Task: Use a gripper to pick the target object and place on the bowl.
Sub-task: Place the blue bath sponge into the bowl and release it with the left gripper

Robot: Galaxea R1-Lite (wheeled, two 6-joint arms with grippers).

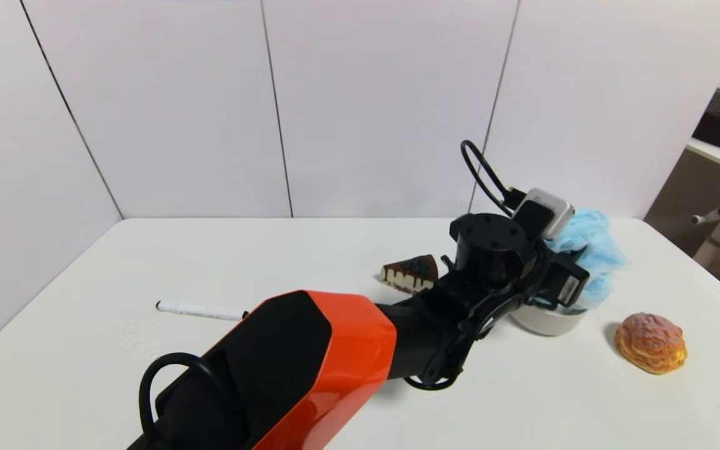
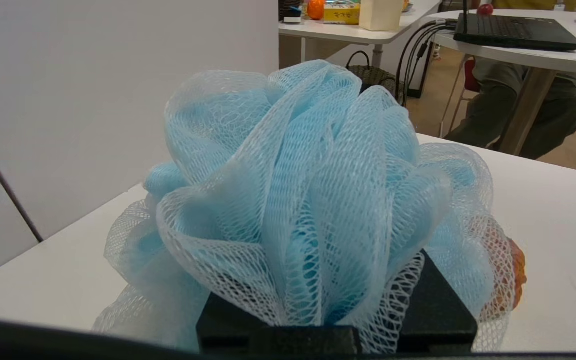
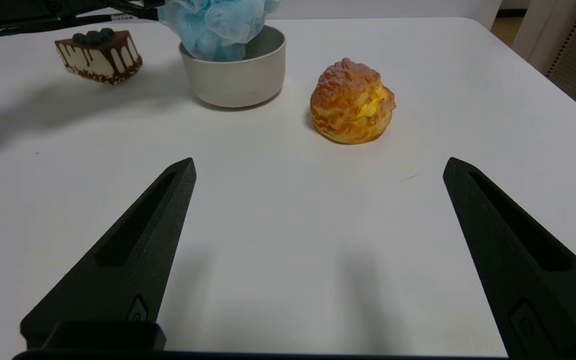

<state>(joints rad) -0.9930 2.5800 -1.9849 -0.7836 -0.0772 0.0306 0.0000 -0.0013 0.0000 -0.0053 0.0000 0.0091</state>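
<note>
Head view: left gripper (image 1: 575, 275) clamps pouf (image 1: 594, 247) over bowl (image 1: 547, 322) on white table (image 1: 272, 262)

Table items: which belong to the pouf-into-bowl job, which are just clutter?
In the job:
blue mesh pouf, held over the bowl
bowl
left hand, shut on the pouf

Lying about:
cream puff
chocolate cake slice
white pen
right hand, open, idle

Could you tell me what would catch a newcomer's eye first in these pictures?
Probably the fluffy blue pouf, gripped by the left gripper and hanging partly inside the bowl at the table's far right. Next, the cream puff right of the bowl, and the cake slice to its left.
</note>
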